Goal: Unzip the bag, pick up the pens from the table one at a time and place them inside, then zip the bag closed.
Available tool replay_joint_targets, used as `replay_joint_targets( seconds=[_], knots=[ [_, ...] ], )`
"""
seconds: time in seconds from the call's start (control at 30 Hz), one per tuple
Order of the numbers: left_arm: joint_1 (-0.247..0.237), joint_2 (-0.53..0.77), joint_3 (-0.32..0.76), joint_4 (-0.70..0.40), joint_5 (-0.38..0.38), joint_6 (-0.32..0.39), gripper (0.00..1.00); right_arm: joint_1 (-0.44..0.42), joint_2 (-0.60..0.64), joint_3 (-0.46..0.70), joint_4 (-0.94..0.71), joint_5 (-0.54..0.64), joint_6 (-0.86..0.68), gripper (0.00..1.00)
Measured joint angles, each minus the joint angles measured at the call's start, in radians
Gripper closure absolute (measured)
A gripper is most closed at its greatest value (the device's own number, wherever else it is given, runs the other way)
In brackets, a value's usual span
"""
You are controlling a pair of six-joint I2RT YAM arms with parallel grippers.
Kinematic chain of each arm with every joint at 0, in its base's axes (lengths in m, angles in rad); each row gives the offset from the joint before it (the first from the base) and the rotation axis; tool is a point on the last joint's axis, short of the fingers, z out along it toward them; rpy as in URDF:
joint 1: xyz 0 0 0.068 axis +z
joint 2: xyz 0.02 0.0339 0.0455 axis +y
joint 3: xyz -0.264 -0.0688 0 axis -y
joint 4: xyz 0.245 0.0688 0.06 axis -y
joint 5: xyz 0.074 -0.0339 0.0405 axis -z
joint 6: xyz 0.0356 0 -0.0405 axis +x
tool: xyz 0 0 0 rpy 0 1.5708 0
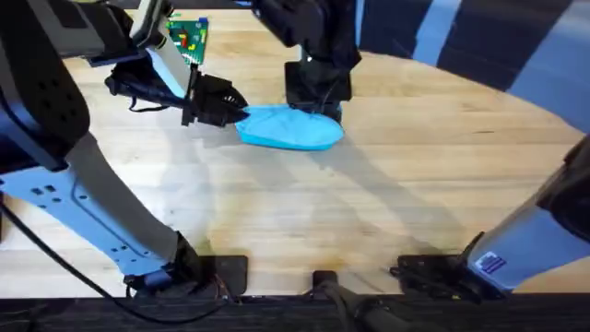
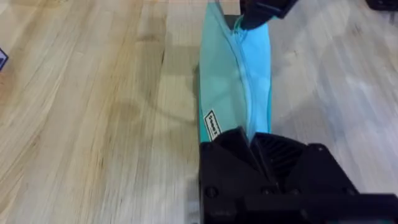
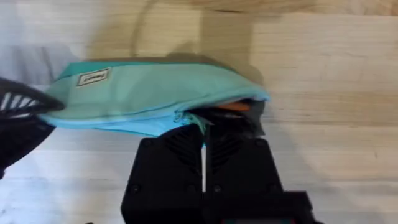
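Pale wooden table (image 1: 387, 184), grain visible. Bag (image 1: 290, 127) near middle of table, long axis left-right along it. Left gripper (image 1: 238, 112) clamps its left end; right gripper (image 1: 313, 109) closed on zipper, orange pen (image 3: 233, 106) peeking inside.

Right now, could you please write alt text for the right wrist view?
A light blue bag lies lengthwise on the wooden table, the right gripper closed at its zipper edge. Something orange peeks from the bag's end; the left gripper holds the opposite end.
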Motion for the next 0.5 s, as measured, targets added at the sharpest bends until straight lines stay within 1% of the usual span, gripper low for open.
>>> replay_joint_targets(
  seconds=[0.13, 0.5],
  knots=[
    [0.002, 0.000, 0.000, -0.001, 0.000, 0.000, 0.958, -0.032, 0.000, 0.000, -0.022, -0.005, -0.004, 0.970],
    [0.002, 0.000, 0.000, -0.001, -0.002, 0.000, 0.958, -0.080, 0.000, 0.002, -0.063, -0.022, -0.038, 0.970]
  ],
)
